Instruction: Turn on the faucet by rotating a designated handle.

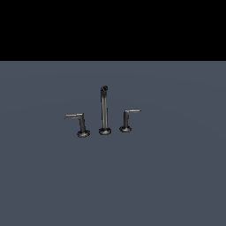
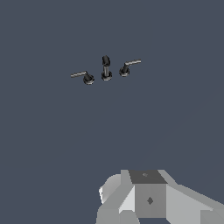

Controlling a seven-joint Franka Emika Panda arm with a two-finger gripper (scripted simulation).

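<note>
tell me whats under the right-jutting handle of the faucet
The handle stands on its own short post and round base, which rests on the flat grey surface. Nothing else lies beneath its arm. Whatever sits under the base itself is covered.

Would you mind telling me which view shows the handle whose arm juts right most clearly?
The exterior view: the handle appears side-on, so post, round base and arm read as an L. The wrist view looks down on it from far off, smaller, with the post foreshortened.
</note>
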